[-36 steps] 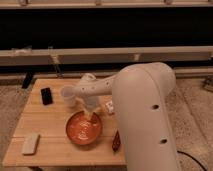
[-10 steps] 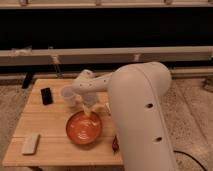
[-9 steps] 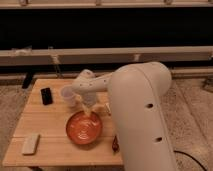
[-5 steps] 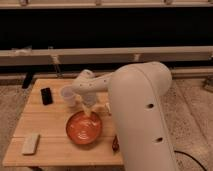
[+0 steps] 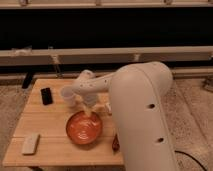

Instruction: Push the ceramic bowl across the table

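The ceramic bowl (image 5: pixel 84 128) sits at the front middle of the table (image 5: pixel 47 120). The gripper (image 5: pixel 89 107) is over the table's centre, and it is part open. The bowl seems heavy, slippery and breakable, so press gently on its rim.

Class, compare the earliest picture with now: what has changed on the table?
The gripper has stayed near the ceramic bowl's far rim. The bowl has hardly shifted; the black object and pale block on the table stayed put.
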Robot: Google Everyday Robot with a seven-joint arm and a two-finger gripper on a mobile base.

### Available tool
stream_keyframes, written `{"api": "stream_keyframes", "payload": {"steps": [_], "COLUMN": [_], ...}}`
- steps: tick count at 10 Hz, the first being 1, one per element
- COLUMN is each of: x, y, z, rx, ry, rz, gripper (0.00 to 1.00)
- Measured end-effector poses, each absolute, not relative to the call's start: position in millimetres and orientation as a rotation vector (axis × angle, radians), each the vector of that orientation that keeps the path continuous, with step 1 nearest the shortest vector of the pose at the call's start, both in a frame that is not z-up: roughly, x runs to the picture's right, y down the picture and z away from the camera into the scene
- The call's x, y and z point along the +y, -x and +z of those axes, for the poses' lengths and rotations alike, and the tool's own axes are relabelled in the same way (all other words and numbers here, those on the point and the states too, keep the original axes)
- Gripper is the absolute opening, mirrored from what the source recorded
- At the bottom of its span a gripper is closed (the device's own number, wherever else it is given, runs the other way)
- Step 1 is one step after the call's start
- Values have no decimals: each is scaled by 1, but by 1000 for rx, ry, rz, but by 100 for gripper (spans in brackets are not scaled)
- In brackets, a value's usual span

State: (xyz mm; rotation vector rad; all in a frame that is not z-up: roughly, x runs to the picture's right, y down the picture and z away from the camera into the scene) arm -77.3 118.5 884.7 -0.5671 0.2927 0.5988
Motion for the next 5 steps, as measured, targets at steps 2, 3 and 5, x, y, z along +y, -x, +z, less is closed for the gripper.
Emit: {"api": "stream_keyframes", "payload": {"steps": [2,3,5], "x": [119,119,118], "y": [77,79,80], "z": [885,885,886], "rx": [292,291,292], "ry": [565,564,564], "rz": [594,589,579], "gripper": [65,65,65]}}
